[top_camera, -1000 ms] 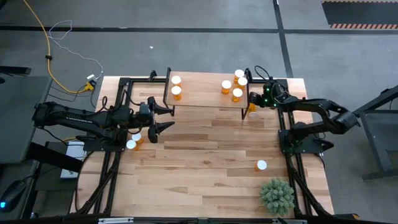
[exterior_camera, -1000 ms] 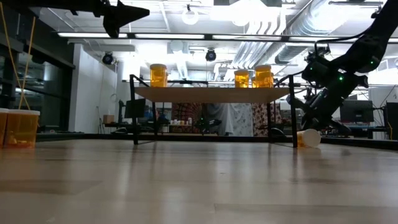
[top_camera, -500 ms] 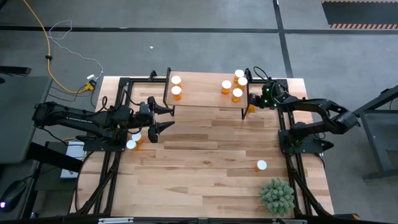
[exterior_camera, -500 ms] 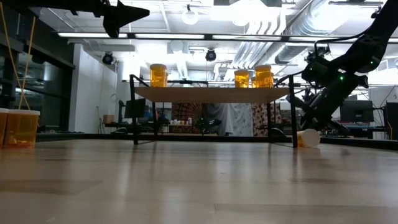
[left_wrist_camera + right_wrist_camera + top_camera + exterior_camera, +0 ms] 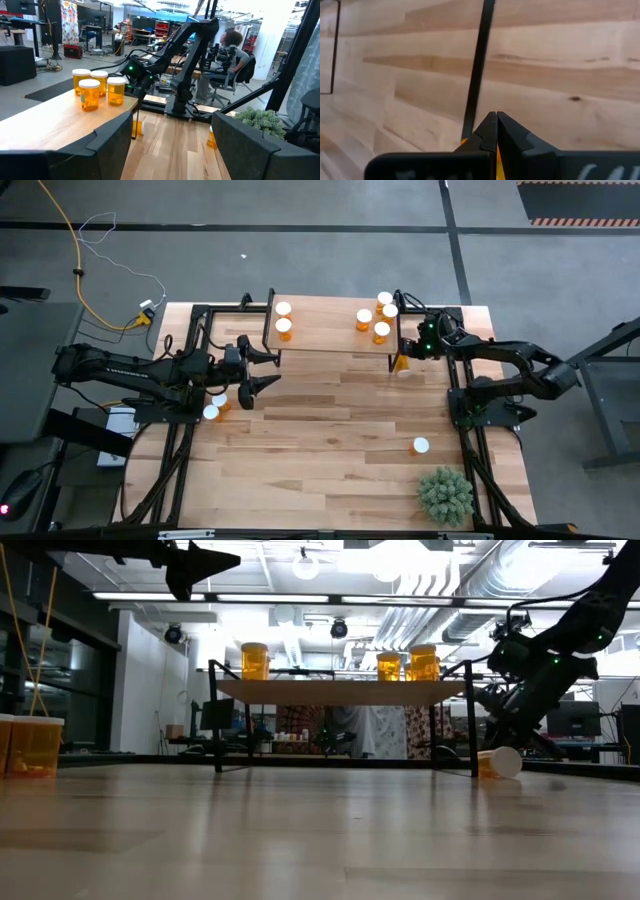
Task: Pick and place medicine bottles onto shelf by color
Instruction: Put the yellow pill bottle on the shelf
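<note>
The shelf (image 5: 325, 330) stands at the table's far side and carries two orange white-capped medicine bottles at its left end (image 5: 284, 320) and several at its right end (image 5: 380, 315). One bottle (image 5: 401, 365) lies on its side on the table by the shelf's near right leg. My right gripper (image 5: 403, 352) is shut and points down at a slant right over it. My left gripper (image 5: 268, 371) hangs open and level, high above the table left of the shelf, holding nothing. Two bottles (image 5: 213, 406) stand below the left arm. My right gripper's shut fingertips (image 5: 496, 116) come slanting down from the table's right, close over the lying bottle (image 5: 500, 762). A strip of orange (image 5: 496, 157) shows just under the fingers in the wrist view. I cannot tell whether they touch the bottle.
Another bottle (image 5: 420, 446) stands alone near the table's right edge, and a green spiky plant (image 5: 445, 495) sits at the near right corner. The shelf's thin black leg (image 5: 477, 75) stands just beyond my right fingertips. A person sits in the room beyond (image 5: 232, 50).
My right gripper has tipped and rolled at the wrist while staying by the shelf's near right leg. The lying bottle under it has shifted a little toward the table's near edge, and its white end now shows from above.
</note>
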Motion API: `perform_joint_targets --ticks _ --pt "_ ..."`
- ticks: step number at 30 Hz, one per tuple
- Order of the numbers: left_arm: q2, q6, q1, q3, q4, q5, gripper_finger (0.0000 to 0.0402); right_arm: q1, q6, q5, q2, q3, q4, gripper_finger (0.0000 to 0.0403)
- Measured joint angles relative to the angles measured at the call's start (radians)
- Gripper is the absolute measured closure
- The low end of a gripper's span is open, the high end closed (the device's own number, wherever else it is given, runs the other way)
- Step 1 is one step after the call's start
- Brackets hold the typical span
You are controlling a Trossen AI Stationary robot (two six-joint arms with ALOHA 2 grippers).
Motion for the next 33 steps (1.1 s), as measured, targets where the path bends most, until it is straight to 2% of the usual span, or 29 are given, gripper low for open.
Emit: perform_joint_targets --ticks 9,15,19,24,33 --pt "0.0 0.0 0.0 0.0 0.0 0.0 0.014 0.0 -0.044 0.0 -0.182 0.0 -0.173 0.0403" --pt "0.0 0.0 0.0 0.0 0.0 0.0 0.014 0.012 -0.039 0.032 -0.244 0.0 -0.164 0.0403" --pt "0.0 0.0 0.0 0.0 0.0 0.0 0.014 0.04 -0.014 0.097 -0.23 -0.001 -0.137 0.0403" --pt "0.0 0.0 0.0 0.0 0.0 0.0 0.014 0.085 0.004 0.109 -0.178 -0.002 -0.096 0.0403" --pt "0.0 0.0 0.0 0.0 0.0 0.0 0.014 0.088 0.002 0.098 -0.076 -0.002 -0.052 0.0403"
